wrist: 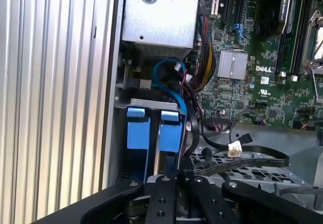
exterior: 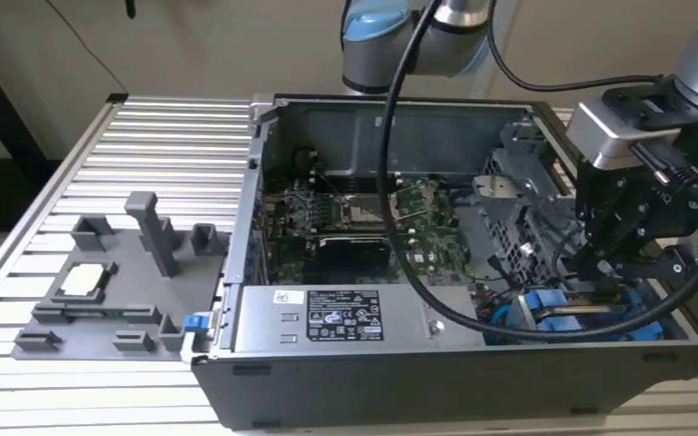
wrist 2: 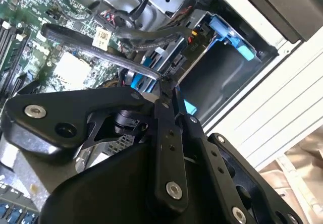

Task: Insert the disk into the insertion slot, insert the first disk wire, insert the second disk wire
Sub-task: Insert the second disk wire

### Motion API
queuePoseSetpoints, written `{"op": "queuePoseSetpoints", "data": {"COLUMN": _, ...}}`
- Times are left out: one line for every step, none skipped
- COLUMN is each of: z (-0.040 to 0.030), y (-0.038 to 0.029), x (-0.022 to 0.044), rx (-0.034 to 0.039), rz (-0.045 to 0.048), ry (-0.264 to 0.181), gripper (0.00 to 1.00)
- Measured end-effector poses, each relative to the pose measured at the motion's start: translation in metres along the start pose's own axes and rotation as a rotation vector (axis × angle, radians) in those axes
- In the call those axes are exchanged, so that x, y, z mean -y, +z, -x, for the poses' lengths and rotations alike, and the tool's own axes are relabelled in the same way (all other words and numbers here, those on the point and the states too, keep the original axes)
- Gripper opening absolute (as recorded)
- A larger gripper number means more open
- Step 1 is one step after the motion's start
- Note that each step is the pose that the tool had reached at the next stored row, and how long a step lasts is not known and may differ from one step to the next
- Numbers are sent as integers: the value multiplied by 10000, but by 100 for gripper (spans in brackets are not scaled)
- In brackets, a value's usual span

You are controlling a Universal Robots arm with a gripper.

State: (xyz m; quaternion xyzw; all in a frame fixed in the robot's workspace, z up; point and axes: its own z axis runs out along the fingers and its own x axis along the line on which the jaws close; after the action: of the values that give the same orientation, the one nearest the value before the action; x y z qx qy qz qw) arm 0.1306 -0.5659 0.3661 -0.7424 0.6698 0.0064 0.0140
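Jaws of the gripper pinched the end of a black wire by the disk in the insertion slot, where loose cables just beside it could snag it.

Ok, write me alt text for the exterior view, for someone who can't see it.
A robot arm's end effector reaches down into an open computer case at the exterior view's right, just above the blue-framed disk low in the drive cage. A grey fixture tray sits on the ribbed table beside the case.

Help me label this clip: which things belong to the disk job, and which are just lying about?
Job:
- gripper
- disk, blue-framed, in the insertion slot
- insertion slot, a grey drive bay
- black wires

Lying about:
- grey fixture tray
- grey metal box
- circuit board
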Motion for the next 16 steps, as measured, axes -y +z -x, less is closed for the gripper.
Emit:
{"op": "queuePoseSetpoints", "data": {"z": -3, "y": 2, "x": 23, "rx": 6, "rz": 76, "ry": 1, "gripper": 16}}
{"op": "queuePoseSetpoints", "data": {"z": -7, "y": 5, "x": 45, "rx": 11, "rz": 150, "ry": 4, "gripper": 16}}
{"op": "queuePoseSetpoints", "data": {"z": -10, "y": 9, "x": 63, "rx": 18, "rz": 216, "ry": 6, "gripper": 16}}
{"op": "queuePoseSetpoints", "data": {"z": -11, "y": 13, "x": 76, "rx": 24, "rz": 274, "ry": 7, "gripper": 16}}
{"op": "queuePoseSetpoints", "data": {"z": -12, "y": 18, "x": 88, "rx": 31, "rz": 336, "ry": 9, "gripper": 16}}
{"op": "queuePoseSetpoints", "data": {"z": -13, "y": 25, "x": 93, "rx": 36, "rz": 374, "ry": 20, "gripper": 16}}
{"op": "queuePoseSetpoints", "data": {"z": -14, "y": 32, "x": 93, "rx": 37, "rz": 385, "ry": 64, "gripper": 16}}
{"op": "queuePoseSetpoints", "data": {"z": -14, "y": 41, "x": 93, "rx": 36, "rz": 389, "ry": 145, "gripper": 16}}
{"op": "queuePoseSetpoints", "data": {"z": -14, "y": 49, "x": 92, "rx": 39, "rz": 394, "ry": 246, "gripper": 16}}
{"op": "queuePoseSetpoints", "data": {"z": -14, "y": 57, "x": 93, "rx": 39, "rz": 399, "ry": 332, "gripper": 16}}
{"op": "queuePoseSetpoints", "data": {"z": -15, "y": 61, "x": 96, "rx": 41, "rz": 417, "ry": 370, "gripper": 16}}
{"op": "queuePoseSetpoints", "data": {"z": -16, "y": 62, "x": 106, "rx": 47, "rz": 507, "ry": 374, "gripper": 16}}
{"op": "queuePoseSetpoints", "data": {"z": -18, "y": 65, "x": 124, "rx": 60, "rz": 641, "ry": 379, "gripper": 16}}
{"op": "queuePoseSetpoints", "data": {"z": -21, "y": 67, "x": 145, "rx": 73, "rz": 779, "ry": 383, "gripper": 16}}
{"op": "queuePoseSetpoints", "data": {"z": -23, "y": 69, "x": 166, "rx": 83, "rz": 900, "ry": 387, "gripper": 16}}
{"op": "queuePoseSetpoints", "data": {"z": -24, "y": 72, "x": 182, "rx": 88, "rz": 971, "ry": 390, "gripper": 16}}
